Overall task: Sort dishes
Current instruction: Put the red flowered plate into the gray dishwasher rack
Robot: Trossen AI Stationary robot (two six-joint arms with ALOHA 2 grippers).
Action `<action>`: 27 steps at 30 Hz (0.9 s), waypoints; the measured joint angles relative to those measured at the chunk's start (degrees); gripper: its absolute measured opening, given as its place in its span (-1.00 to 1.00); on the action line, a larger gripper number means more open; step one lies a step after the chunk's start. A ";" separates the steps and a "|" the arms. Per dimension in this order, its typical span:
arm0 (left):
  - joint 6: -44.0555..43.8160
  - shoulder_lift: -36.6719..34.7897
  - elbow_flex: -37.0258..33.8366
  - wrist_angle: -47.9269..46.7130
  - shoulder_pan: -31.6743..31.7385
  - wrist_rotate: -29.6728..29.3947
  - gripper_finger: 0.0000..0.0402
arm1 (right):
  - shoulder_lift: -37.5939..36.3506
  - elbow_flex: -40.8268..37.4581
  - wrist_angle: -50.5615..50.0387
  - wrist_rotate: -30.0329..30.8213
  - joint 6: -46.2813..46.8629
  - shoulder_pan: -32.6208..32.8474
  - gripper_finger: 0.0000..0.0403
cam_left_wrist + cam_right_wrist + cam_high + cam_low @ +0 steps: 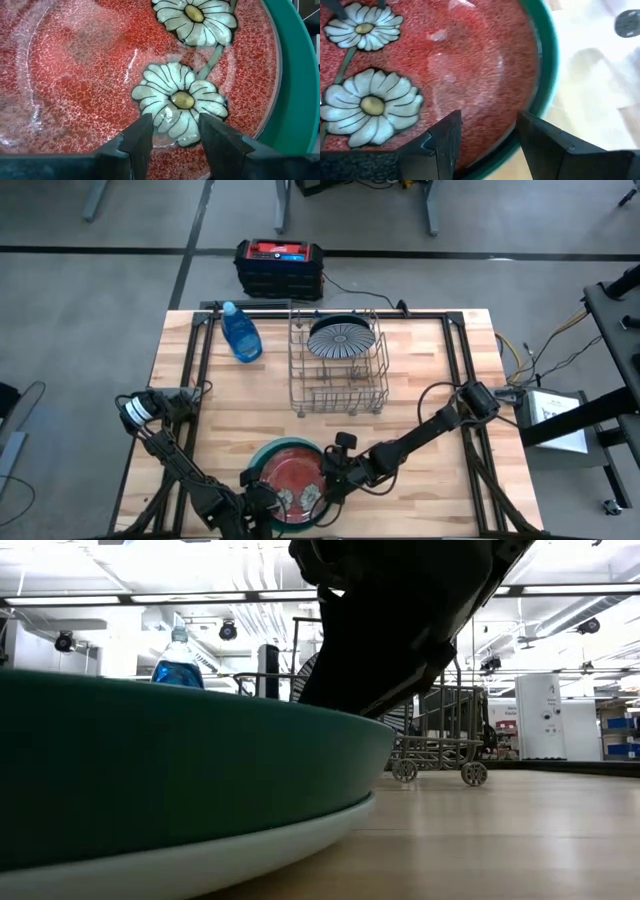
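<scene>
**Both claws over the red plate at the bench's near edge**

The left arm runs low along the near-left part of the bench, elbow bent, and its wrist reaches in from the left. The left gripper (171, 137) hangs just above the red plate (290, 478), fingers apart, with a pale daisy showing in the gap between them; they close on nothing. The right arm stretches in a long diagonal from its base by the bench's right edge down toward the near edge. The right gripper (487, 140) sits at the red plate's right rim, its fingers also apart, straddling the spot where the red rim meets the dark teal plate (275, 450) underneath. Whether a finger touches the rim I cannot tell.

The red plate lies flat on the teal one, and in the low view a paler green plate (200, 860) shows beneath both, all stacked at the middle of the near edge. The striped plate (340, 338) stands upright in the wire rack (340, 375) toward the far edge, with the blue bottle (240, 335) left of the rack.
</scene>
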 joint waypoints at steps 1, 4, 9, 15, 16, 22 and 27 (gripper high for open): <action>0.01 0.02 0.00 -0.02 -0.02 -0.12 -0.23 | -0.26 -0.01 -0.14 0.37 -0.04 -0.06 -0.09; 0.00 0.08 -0.05 0.13 -0.02 -0.85 -0.23 | -0.91 -0.01 -1.21 0.75 -0.02 -0.10 -0.09; -0.20 0.13 -0.20 0.41 -0.09 -1.64 -0.23 | -1.16 -0.04 -2.98 0.47 1.38 -0.08 -0.09; -1.34 0.13 -0.73 1.02 -0.11 -2.20 -0.23 | 0.20 -0.47 -2.72 0.33 1.76 -0.04 -0.09; -1.32 0.13 -0.81 1.26 -0.11 -2.66 -0.23 | 0.34 -0.47 -2.65 0.15 1.80 -0.04 -0.09; -0.66 0.29 0.92 0.32 -0.12 -3.44 -0.23 | 1.05 -0.36 -2.38 -0.23 1.95 -0.15 -0.09; -0.40 0.54 7.73 -8.71 -0.18 -2.54 -0.23 | 1.16 -0.36 -2.35 -0.30 1.93 -0.19 -0.09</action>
